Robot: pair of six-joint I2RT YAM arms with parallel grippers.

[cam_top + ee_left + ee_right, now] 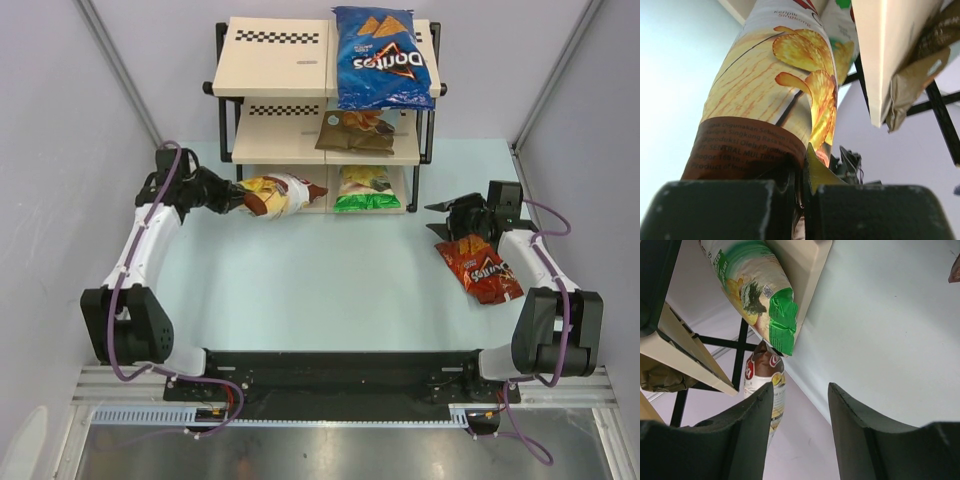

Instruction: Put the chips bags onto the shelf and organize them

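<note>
The shelf (pixel 275 58) stands at the back. The blue Doritos bag (pixel 382 58) lies on its top tier, the pale blue-and-brown bag (pixel 357 130) on the middle tier, and the green-white Chuba bag (pixel 366 188) on the bottom tier at right. My left gripper (pixel 238 198) is shut on the end of the small brown-red Chuba bag (pixel 282 194) and holds it sideways at the bottom tier's left front. The left wrist view shows the fingers (pixel 765 210) pinching that bag (pixel 765 100). The red Doritos bag (pixel 480 268) lies on the table at right. My right gripper (pixel 440 220) is open and empty beside it.
The shelf's black frame legs (pixel 412 190) stand by the green-white bag. In the right wrist view my gripper (pixel 801 405) faces the green-white bag (pixel 757 295), the held Chuba bag (pixel 765 385) and the bottom board (pixel 800 270). Grey walls close both sides.
</note>
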